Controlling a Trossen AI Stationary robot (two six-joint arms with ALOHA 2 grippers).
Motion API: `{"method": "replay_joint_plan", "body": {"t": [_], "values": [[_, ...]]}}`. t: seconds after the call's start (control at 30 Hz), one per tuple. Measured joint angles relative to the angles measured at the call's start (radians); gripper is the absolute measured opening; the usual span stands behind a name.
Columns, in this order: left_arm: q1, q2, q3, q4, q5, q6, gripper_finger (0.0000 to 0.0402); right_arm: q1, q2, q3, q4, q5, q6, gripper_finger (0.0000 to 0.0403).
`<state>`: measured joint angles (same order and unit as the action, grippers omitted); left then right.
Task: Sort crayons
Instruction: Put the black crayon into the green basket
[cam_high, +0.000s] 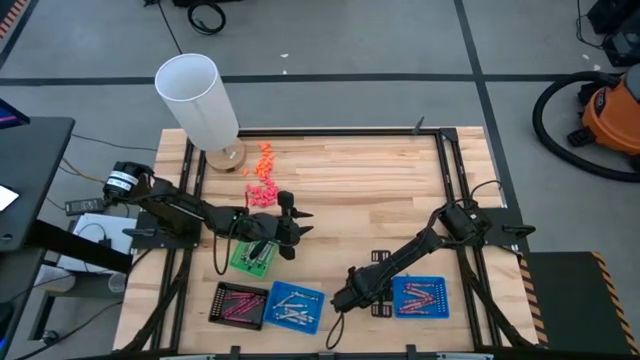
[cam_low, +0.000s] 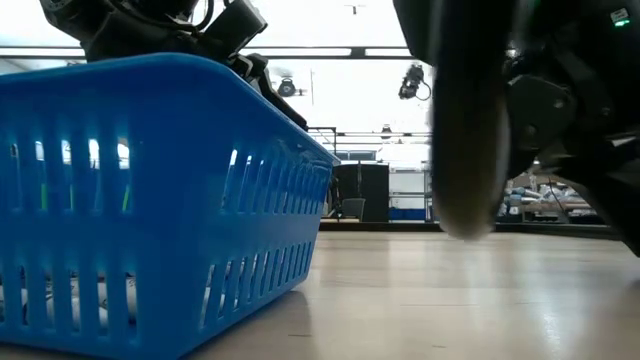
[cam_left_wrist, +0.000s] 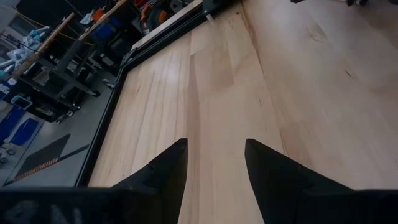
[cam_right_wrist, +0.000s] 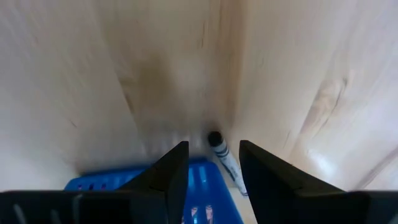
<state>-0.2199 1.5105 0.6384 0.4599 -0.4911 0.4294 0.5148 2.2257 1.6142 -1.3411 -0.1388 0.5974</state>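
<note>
Blue tray (cam_low: 150, 200) fills the low view, hiding its crayons (cam_high: 296, 305).

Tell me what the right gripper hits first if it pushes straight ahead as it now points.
Probably the dark-tipped crayon lying just ahead of the right gripper, beside the blue tray, then the bare table. The jaws stand open; depth is unclear.

A white cylinder (cam_high: 198, 98) is leaning at the upper left of the wooden counter (cam_high: 380, 180), beside scattered orange and pink bits (cam_high: 264, 172); an orange vacuum (cam_high: 612, 115) is sitting at far right.
</note>
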Motion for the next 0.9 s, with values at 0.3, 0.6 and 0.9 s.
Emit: {"method": "replay_joint_plan", "body": {"t": [0.3, 0.6, 0.9], "values": [[0.0, 0.0, 0.0, 0.0, 0.0, 0.0, 0.0172, 0.001, 0.0, -0.01, -0.002, 0.003, -0.037, 0.0152], [0.0, 0.0, 0.0, 0.0, 0.0, 0.001, 0.0172, 0.001, -0.005, -0.053, 0.017, 0.014, -0.109, 0.0146], [0.0, 0.0, 0.001, -0.001, 0.0, 0.004, 0.0172, 0.001, -0.005, -0.054, 0.042, 0.025, -0.198, 0.0104]]}}
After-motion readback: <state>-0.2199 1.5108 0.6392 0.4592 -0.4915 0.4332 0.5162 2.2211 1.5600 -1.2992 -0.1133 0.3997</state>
